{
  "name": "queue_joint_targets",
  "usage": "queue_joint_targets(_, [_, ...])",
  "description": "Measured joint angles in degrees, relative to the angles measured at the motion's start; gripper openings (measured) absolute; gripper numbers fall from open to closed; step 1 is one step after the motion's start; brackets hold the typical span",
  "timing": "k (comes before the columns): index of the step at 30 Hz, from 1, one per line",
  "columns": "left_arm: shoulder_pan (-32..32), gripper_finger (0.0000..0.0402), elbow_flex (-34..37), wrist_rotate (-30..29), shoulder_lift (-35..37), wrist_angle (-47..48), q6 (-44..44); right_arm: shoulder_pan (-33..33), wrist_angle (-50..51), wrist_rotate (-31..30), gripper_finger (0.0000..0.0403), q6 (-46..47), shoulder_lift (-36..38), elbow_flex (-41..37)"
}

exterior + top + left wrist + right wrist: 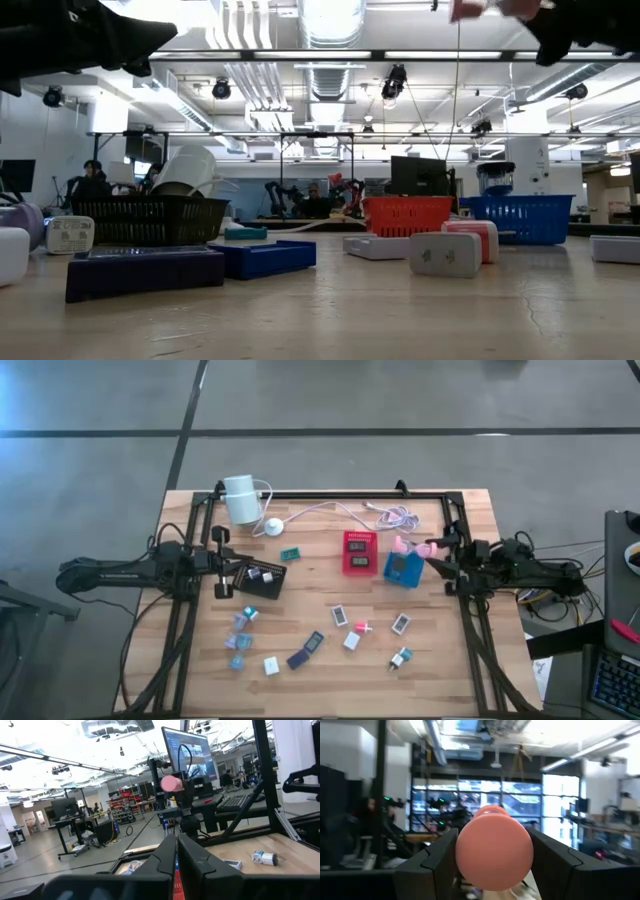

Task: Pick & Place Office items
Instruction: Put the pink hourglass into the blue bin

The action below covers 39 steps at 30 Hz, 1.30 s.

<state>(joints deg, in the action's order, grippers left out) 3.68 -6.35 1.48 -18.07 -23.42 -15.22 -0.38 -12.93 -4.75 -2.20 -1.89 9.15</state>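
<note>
The right gripper grasps a pink piece just beside the blue tray, likely for dropping there, while the left gripper, clenched empty, waits opposite.

We see a wooden worktop. On it lie a black tray, a red tray, a blue tray, a white cylinder with its cable, and small office items scattered near the front.
</note>
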Motion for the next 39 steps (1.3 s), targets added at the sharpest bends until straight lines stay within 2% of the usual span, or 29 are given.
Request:
queue_joint_targets(12, [0.0, 0.0016, 0.0, -0.04, -0.31, -0.09, 0.0, 0.0, -2.79, -1.51, 0.0197, -0.68, 1.85, -5.06])
queue_joint_targets(14, [0.0, 0.0016, 0.0, -0.05, -0.31, -0.11, 0.0, 0.0, -4.06, -2.76, 0.0198, -0.05, 1.81, -4.9])
queue_joint_targets(16, [0.0, 0.0017, 0.0, -0.04, -0.31, 0.07, 0.0, 0.0, -0.38, -4.92, 0.0198, 0.46, 1.22, -2.84])
queue_joint_targets(22, [0.0, 0.0016, 0.0, -0.07, -0.31, 0.3, 0.22, -0.02, 18.46, -12.23, 0.0197, 2.77, -5.48, 11.71])
queue_joint_targets(27, [0.0, 0.0018, 0.0, -0.07, -0.31, 0.33, 0.22, -0.01, 36.25, -14.3, 0.0197, 7.57, -16.87, 28.08])
queue_joint_targets(29, [0.0, 0.0018, 0.0, -0.07, -0.31, 0.55, 0.22, 0.0, 43.73, -17.1, 0.0197, 9.35, -21.97, 34.75])
queue_joint_targets(34, [0.0, 0.0017, 0.0, -0.08, -0.31, 1.36, 0.22, 0.0, 68.1, -21.9, 0.0197, 17.65, -34.7, 50.55])
queue_joint_targets(39, [0.0, 0.0017, 0.0, -0.07, -0.31, 1.6, 0.22, 0.0, 85.38, -22.69, 0.0197, 25.43, -44.17, 60.92])
